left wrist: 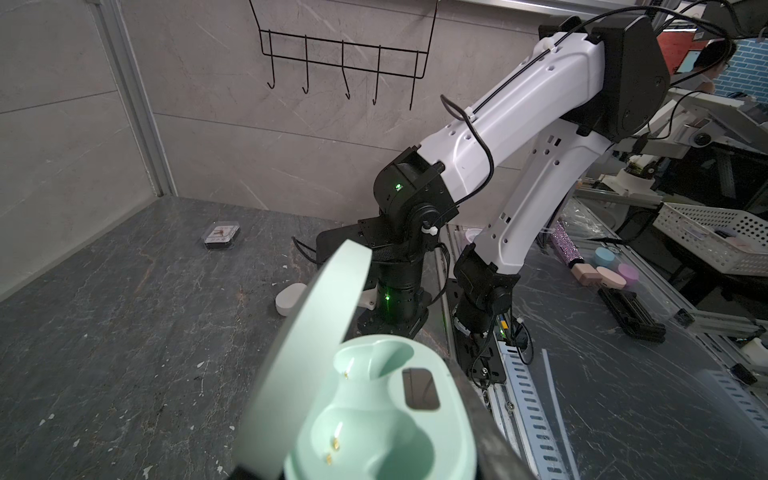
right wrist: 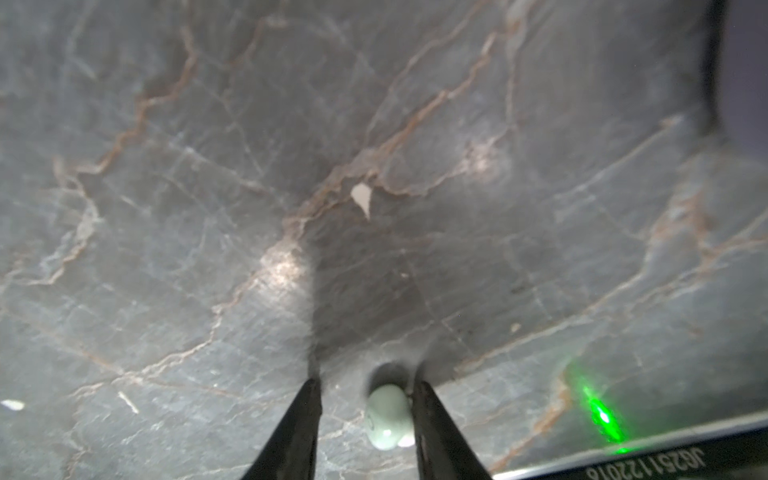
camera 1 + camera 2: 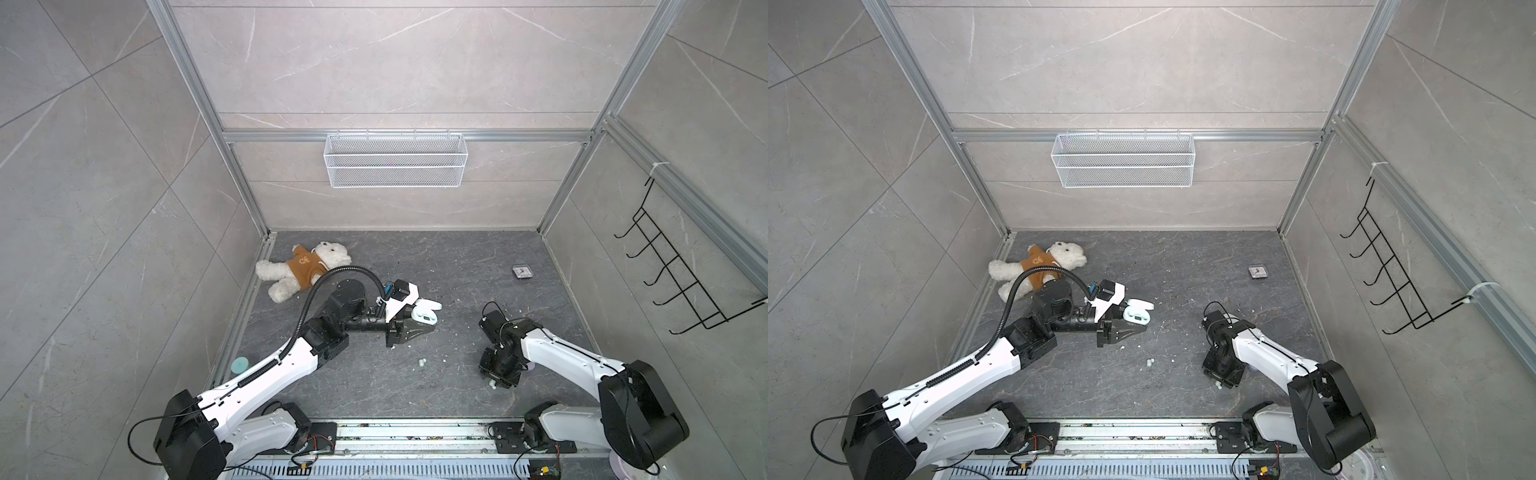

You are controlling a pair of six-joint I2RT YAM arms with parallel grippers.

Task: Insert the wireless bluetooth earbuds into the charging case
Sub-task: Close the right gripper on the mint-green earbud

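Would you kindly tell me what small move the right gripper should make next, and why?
Probably close fully on the mint earbud: it lies on the table between the fingers of the right gripper, one not yet touching, while the left gripper holds the charging case open.

Both top views are evenly lit and sharp, walls (image 3: 83, 208) bowing at the edges. Left wrist view has the charging case (image 1: 374, 424) soft up close. Right wrist view's blurry, dark shadow and green glare on the tabletop (image 2: 166, 208)
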